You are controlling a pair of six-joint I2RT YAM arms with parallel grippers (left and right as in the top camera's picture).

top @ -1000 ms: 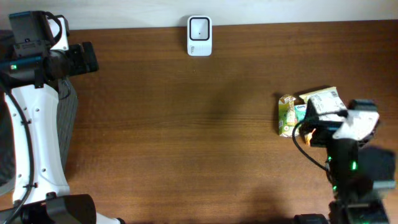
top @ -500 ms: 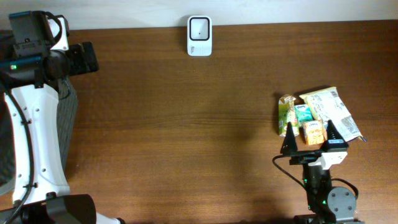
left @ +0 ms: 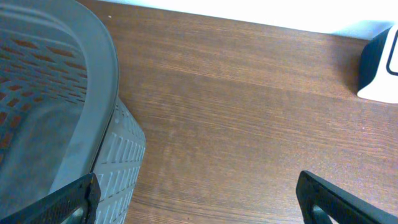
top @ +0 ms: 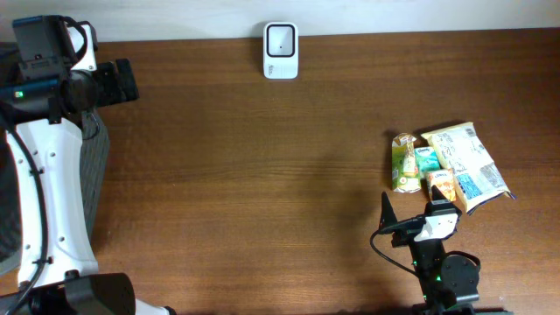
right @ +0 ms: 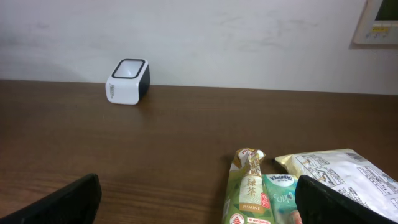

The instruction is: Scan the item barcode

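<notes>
**Both pincers gape, nothing held**

The brown wooden desk (top: 262, 175) carries a grey perforated plastic basket (left: 56, 124) at its left edge. The left gripper (left: 199, 199) hangs beside the basket, spread wide and empty. The right gripper (right: 199, 202), equally wide and empty, sits near the front edge. Just beyond it, by the right edge, lie a white-and-green printed packet (top: 464, 162), a green tea pouch (top: 403, 162), a teal tissue pack (top: 427, 160) and a small orange carton (top: 442, 186). A white box scanner (top: 281, 50) stands mid-back edge.

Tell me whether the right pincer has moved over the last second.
Yes. The right pincer has pulled back from over the snack packets toward the bottom of the overhead view, open and empty.
</notes>
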